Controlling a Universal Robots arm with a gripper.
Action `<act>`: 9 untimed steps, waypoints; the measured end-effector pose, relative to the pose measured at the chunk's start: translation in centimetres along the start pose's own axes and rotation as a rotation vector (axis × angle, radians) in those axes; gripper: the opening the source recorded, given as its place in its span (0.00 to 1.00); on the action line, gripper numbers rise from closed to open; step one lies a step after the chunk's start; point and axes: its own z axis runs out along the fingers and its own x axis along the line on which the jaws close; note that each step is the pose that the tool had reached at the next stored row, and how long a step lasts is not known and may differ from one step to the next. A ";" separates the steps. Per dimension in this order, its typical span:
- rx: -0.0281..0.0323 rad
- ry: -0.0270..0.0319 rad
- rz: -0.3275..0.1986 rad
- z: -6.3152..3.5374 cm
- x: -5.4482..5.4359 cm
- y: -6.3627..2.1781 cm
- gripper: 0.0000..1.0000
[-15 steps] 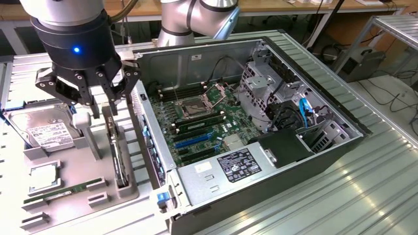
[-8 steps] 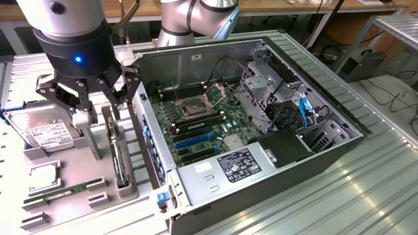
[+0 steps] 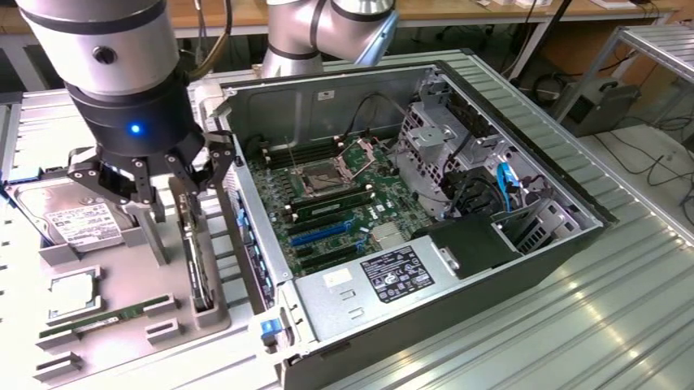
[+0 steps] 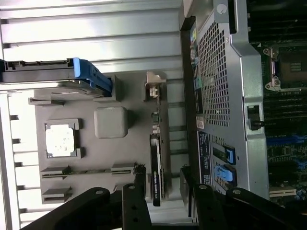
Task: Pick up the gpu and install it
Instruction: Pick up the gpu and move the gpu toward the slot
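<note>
The gripper (image 4: 162, 184) hangs spread wide, one finger on either side of the gpu (image 3: 195, 260), which stands on edge in the grey parts tray (image 3: 130, 280) beside the open computer case (image 3: 325, 114): not yet grasped, lifted or installed.

gpu (image 3: 197, 260) upright in tray (image 3: 125, 280), hard drive (image 3: 67, 218) to exterior view's left, computer case (image 3: 314, 97) right

This is a robotics lab or electronics workshop. A silver-and-black industrial robot arm (image 3: 109, 49) stands over a ribbed aluminium tabletop (image 3: 607, 325) that carries an opened black desktop computer case (image 3: 314, 106) and a grey moulded parts fixture (image 3: 119, 349). Wooden workbenches (image 3: 466, 10) and loose black cables (image 3: 661, 162) lie behind.
</note>
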 end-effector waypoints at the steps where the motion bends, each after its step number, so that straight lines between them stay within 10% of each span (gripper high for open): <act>1: 0.0000 0.0000 0.000 0.17 0.0 -0.06 0.42; 9: 0.0000 0.0000 0.000 1.61 0.2 -0.58 0.42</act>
